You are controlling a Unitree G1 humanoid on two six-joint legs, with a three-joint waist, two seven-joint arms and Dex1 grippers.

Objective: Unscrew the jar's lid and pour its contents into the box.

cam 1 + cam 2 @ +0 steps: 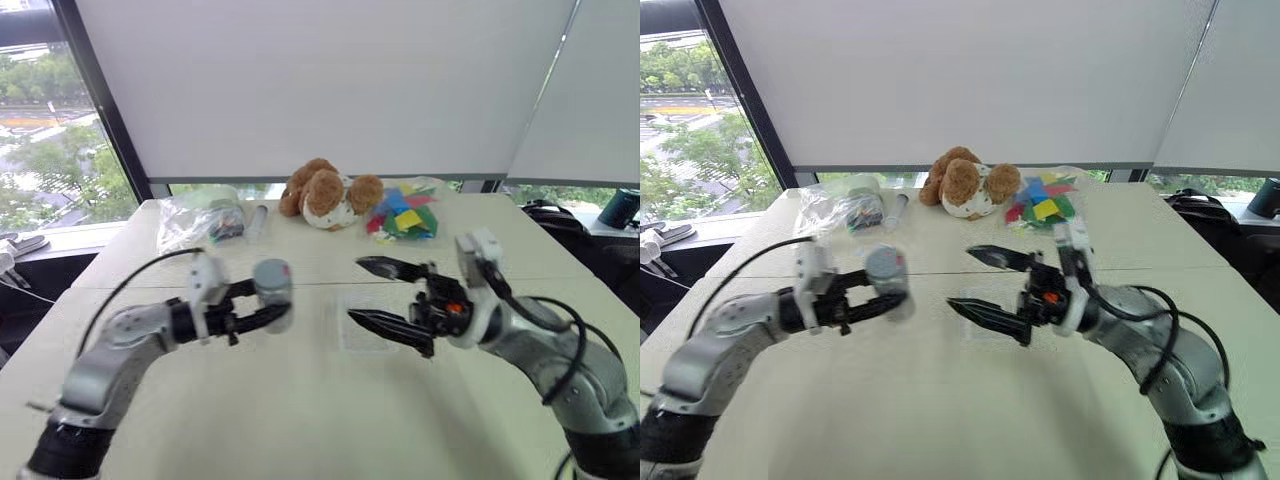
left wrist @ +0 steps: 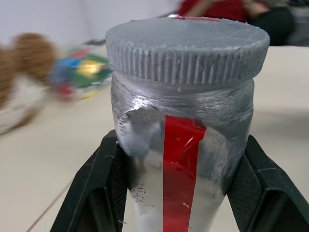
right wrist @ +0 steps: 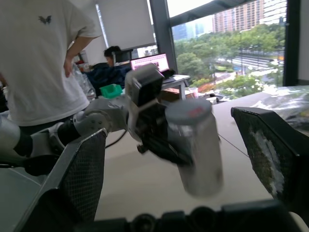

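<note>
Early stage. The left claw (image 1: 262,300) is clamping the jar (image 1: 273,292) by its body and holding it in the air above the counter (image 1: 300,400), roughly upright. The lid (image 2: 187,48) is sitting fully on the jar, ribbed edge flush, so no unscrewing is showing yet.

The right claw (image 1: 385,296) is standing with its black fingers wide apart and nothing between them, pointing across at the jar, near it but not touching. My read: it is lining up to take the lid.

The box (image 1: 362,322) is lying flat on the counter under and just behind the right claw, and looks empty. The contents are hidden inside the jar.

Left to do, as I judge it: grip lid, twist off, tilt jar over box.

Labels: the jar is carrying a plain red tape strip (image 2: 181,164) down its side, with no text readable. No brand or writing is legible anywhere on the lid or box.
</note>
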